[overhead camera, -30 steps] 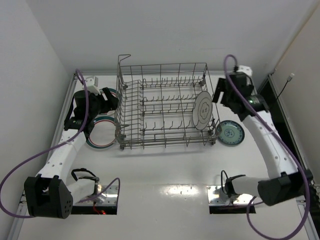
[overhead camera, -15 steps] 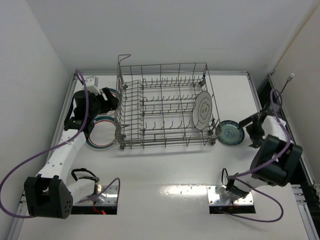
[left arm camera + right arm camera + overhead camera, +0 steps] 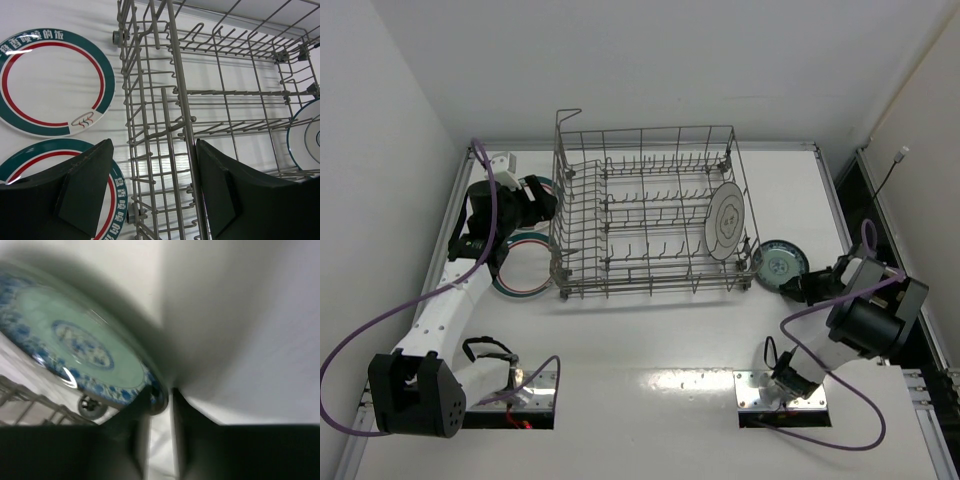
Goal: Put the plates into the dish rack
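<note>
The dish rack [image 3: 650, 291] stands mid-table, with a white ringed plate [image 3: 726, 221] upright in its right end. A small teal-blue plate [image 3: 778, 264] lies just right of the rack. My right gripper [image 3: 807, 287] reaches it from the near right. In the right wrist view that gripper [image 3: 161, 402] is shut on the rim of the teal plate [image 3: 75, 335]. My left gripper [image 3: 545, 200] hangs open over the rack's left wall [image 3: 175, 100]. Its jaws [image 3: 154, 150] hold nothing. Two green-and-red banded plates [image 3: 55, 82] [image 3: 119, 207] lie flat to the rack's left.
The white table's raised border runs close to the banded plates [image 3: 520, 270] on the left. A side wall stands just right of my right arm. One rack foot [image 3: 91, 406] shows beside the teal plate.
My right arm swung from the rack's far right corner down to the teal plate's near side, and its jaws closed on the rim. The left arm has not moved.
</note>
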